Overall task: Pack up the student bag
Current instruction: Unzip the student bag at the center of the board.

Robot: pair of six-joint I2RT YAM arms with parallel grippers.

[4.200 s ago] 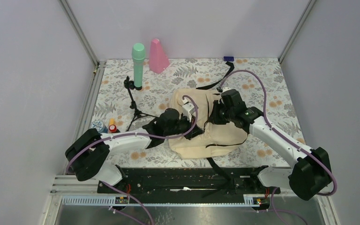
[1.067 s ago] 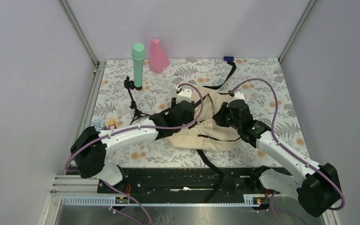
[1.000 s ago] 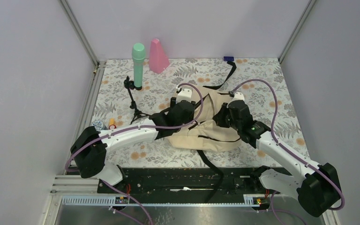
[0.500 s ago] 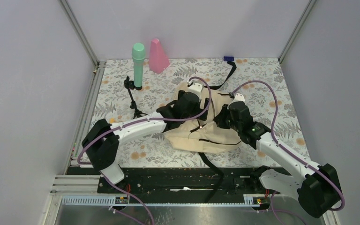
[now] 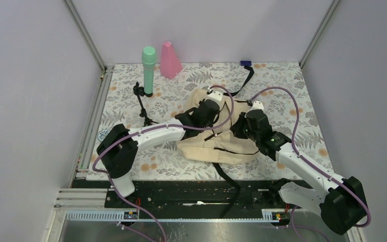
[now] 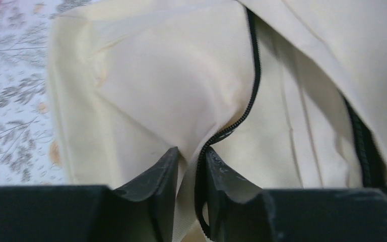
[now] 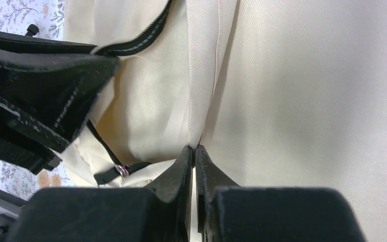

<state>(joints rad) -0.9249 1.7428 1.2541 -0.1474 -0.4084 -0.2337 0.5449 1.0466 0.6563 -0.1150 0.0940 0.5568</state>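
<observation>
My left gripper, closing on the student bag at its zipper edge, should draw gently away from my right gripper, nipped shut on a fabric fold, to spread the bag open where it lies on the table.

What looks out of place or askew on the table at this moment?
The student bag lies crumpled, not flat. One black strap trails over the near edge of the table onto the arms' base rail, where it could snag. The right gripper pinches its fabric; the left gripper is still partly open around it. Nothing looks spilled or damaged.
</observation>
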